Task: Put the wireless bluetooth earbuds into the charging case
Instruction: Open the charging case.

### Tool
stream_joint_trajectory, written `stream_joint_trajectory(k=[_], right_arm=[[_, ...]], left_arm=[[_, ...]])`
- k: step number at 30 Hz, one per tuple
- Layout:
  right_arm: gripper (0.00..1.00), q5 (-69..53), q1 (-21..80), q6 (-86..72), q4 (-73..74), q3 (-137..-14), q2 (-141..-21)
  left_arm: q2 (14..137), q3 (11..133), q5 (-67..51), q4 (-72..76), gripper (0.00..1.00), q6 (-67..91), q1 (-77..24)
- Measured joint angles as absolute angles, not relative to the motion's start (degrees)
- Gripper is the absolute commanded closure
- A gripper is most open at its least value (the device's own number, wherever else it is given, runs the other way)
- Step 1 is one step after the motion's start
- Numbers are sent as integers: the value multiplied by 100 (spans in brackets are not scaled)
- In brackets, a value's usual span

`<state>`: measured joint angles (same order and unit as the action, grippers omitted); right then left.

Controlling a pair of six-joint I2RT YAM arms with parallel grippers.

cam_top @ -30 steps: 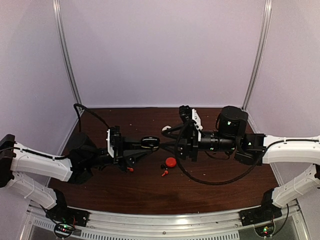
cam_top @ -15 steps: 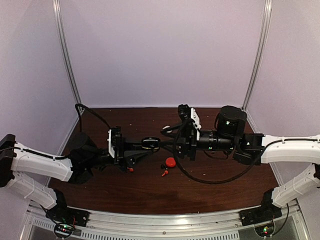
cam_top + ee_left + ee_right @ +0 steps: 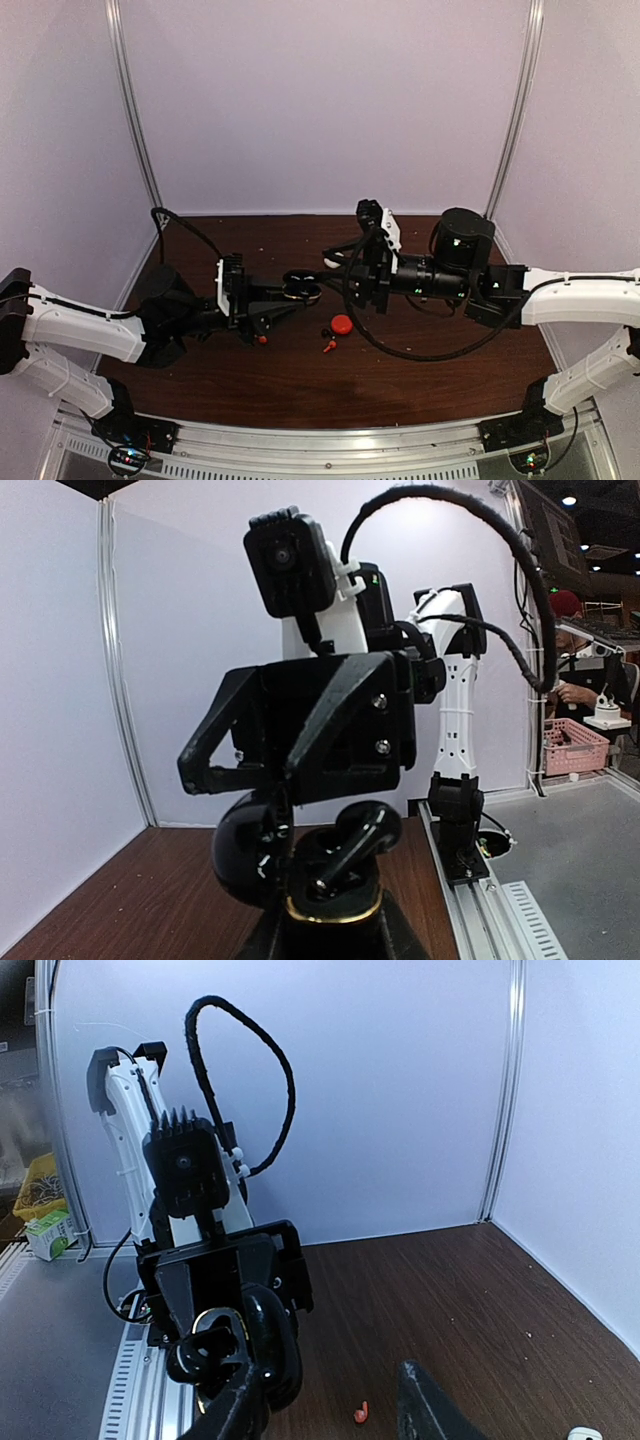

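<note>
A dark wood surface (image 3: 430, 380) between white walls (image 3: 320, 100): we see the left end effector (image 3: 292, 292) clamped on the open black charging case (image 3: 320, 900), a black earbud (image 3: 350, 848) slanting across it, the right end effector (image 3: 330, 1385) just beside, fingers apart.

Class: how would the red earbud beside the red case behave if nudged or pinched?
The red earbud looks tiny, probably light: a nudge would likely skid it across the table. Its uneven shape may swivel when pinched.
</note>
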<state>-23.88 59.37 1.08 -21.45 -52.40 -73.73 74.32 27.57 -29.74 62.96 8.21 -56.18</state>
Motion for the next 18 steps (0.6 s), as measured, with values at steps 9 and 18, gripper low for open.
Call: stream_joint_trajectory(k=[9,18], right_arm=[[52,-2517,5937,113,-2137,-5240,-7249],[57,-2764,5937,117,-2018,-5236,-6840]], left_arm=[[7502,2757,-2875,6294,100,910,-5614],[7546,2757,-2805,6357,100,974,-5564]])
